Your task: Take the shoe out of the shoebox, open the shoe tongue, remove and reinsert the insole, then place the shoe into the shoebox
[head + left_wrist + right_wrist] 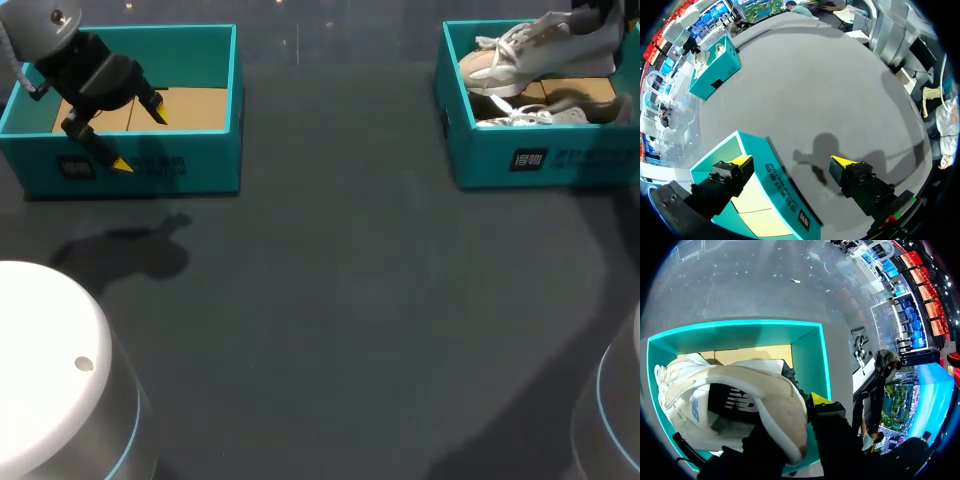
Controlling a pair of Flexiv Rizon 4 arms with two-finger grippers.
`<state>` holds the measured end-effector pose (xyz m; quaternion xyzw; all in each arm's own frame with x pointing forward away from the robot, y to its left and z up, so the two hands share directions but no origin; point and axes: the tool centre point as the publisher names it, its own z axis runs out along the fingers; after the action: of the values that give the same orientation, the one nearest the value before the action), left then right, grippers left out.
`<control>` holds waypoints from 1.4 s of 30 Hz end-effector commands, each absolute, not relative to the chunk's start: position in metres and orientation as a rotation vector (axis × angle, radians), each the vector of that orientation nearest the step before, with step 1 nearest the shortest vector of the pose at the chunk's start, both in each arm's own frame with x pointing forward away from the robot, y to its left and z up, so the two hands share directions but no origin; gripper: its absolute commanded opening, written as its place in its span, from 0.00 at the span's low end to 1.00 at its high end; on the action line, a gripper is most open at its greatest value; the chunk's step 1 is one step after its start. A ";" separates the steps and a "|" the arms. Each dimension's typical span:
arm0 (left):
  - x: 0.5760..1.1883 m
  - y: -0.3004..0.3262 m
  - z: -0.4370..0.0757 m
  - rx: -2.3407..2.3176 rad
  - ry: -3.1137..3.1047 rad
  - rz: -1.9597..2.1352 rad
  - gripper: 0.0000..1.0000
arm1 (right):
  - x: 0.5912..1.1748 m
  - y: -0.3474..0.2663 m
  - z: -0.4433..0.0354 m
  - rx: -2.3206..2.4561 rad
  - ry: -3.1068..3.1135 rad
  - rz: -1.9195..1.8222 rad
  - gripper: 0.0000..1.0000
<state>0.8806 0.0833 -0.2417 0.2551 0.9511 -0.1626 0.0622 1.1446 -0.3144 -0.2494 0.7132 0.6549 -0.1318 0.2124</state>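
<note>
A white and beige shoe (530, 52) hangs tilted above the right teal shoebox (500, 160), heel toward my right gripper (598, 22). In the right wrist view the right gripper (799, 412) is shut on the heel rim of the shoe (730, 390), with one yellow fingertip (820, 399) outside and the other finger hidden inside, above the shoebox (810, 355). A second white shoe (535, 115) lies in that box. My left gripper (140, 140) hovers open and empty over the front wall of the left teal shoebox (200, 165). In the left wrist view the left gripper (792, 160) straddles the box wall (785, 190).
The left shoebox (755, 200) holds only its tan cardboard floor. Dark grey table (340, 300) stretches between the two boxes. The right shoebox (715, 70) shows far across the table in the left wrist view.
</note>
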 end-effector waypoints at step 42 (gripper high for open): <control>0.881 0.083 -0.242 0.773 2.876 -0.488 1.00 | 1.168 -0.327 -0.323 1.985 1.955 -0.371 0.00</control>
<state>0.8806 0.0833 -0.2417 0.2550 0.9511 -0.1626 0.0622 1.1593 -0.3251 -0.3183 0.6955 0.6863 -0.1274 0.1702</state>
